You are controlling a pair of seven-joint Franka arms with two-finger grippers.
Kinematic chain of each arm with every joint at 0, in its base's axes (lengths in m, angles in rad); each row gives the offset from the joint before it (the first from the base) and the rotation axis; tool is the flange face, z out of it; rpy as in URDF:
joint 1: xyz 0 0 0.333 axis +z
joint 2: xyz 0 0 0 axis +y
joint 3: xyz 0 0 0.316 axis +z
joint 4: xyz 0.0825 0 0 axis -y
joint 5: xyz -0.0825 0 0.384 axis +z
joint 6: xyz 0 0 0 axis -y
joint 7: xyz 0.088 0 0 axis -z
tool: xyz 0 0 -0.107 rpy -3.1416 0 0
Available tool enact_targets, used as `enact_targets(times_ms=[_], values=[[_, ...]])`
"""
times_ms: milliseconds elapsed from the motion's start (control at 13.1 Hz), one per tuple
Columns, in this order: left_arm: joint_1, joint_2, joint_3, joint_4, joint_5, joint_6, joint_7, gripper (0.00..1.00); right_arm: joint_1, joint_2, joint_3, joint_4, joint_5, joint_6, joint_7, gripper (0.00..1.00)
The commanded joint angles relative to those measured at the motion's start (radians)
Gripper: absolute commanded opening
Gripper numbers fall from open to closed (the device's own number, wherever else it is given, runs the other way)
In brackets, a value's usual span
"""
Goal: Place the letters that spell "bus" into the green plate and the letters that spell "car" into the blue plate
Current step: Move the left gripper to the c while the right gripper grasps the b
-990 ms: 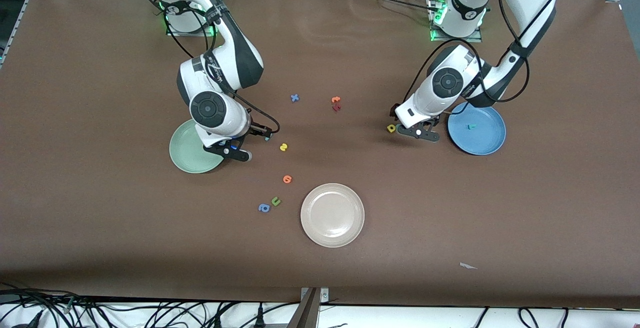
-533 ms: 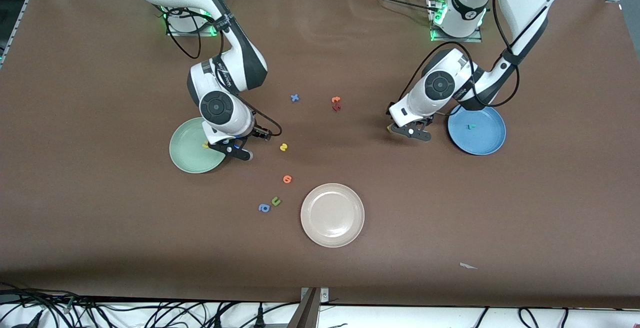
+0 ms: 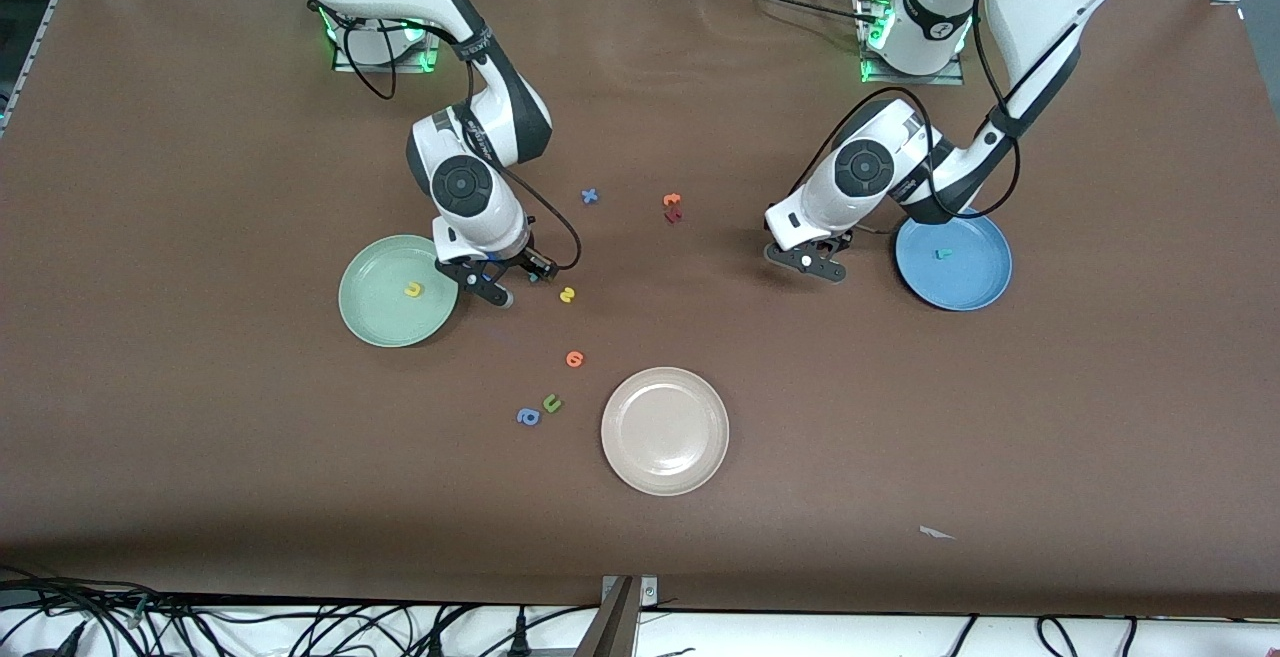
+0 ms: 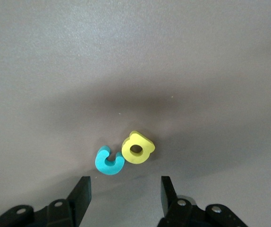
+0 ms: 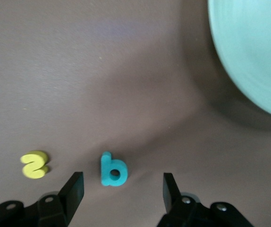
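Observation:
The green plate (image 3: 380,312) holds a yellow "u" (image 3: 413,289). Beside that plate my right gripper (image 3: 500,287) hangs low and open. In the right wrist view the teal "b" (image 5: 113,171) lies flat on the table just ahead of the open right gripper (image 5: 123,189), with the yellow "s" (image 5: 34,164) beside it and the green plate's rim (image 5: 249,56) further off. The blue plate (image 3: 975,277) holds a teal "r" (image 3: 940,254). My left gripper (image 3: 805,262) is beside it, open (image 4: 124,191), over the table just short of the touching teal "c" (image 4: 109,161) and yellow "a" (image 4: 138,147).
A cream-white plate (image 3: 665,457) sits nearer the front camera. An orange letter (image 3: 574,359), a green "u" (image 3: 551,403) and a blue "a" (image 3: 527,417) lie near it. A blue "x" (image 3: 590,196) and orange and dark red letters (image 3: 672,207) lie mid-table. A paper scrap (image 3: 935,533) sits near the front edge.
My right gripper has moved off the green plate toward the "b", uncovering the yellow "u" in the plate. My left gripper has shifted away from the blue plate, over the "a" and "c".

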Motion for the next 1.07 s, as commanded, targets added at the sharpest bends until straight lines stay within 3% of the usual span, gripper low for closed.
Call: enact_targets(times_ms=[0, 457, 685, 837, 990], values=[[0.000, 0.052, 0.004, 0.062, 0.035, 0.004, -0.025, 0.65, 0.007, -0.002, -0.002, -0.023, -0.012, 0.046, 0.030, 0.76], [0.000, 0.077, 0.016, 0.095, 0.064, 0.004, -0.033, 0.65, 0.027, 0.024, -0.001, -0.019, -0.009, 0.084, 0.053, 0.63], [-0.035, 0.091, 0.027, 0.116, 0.064, 0.004, -0.054, 0.65, 0.036, 0.030, -0.001, -0.021, -0.009, 0.092, 0.058, 0.30], [-0.086, 0.091, 0.065, 0.122, 0.086, 0.004, -0.076, 0.61, 0.036, 0.028, -0.002, -0.016, -0.009, 0.086, 0.058, 0.18], [-0.095, 0.091, 0.076, 0.122, 0.093, 0.004, -0.079, 0.61, 0.036, 0.013, -0.005, -0.016, -0.010, 0.081, 0.044, 0.17]])
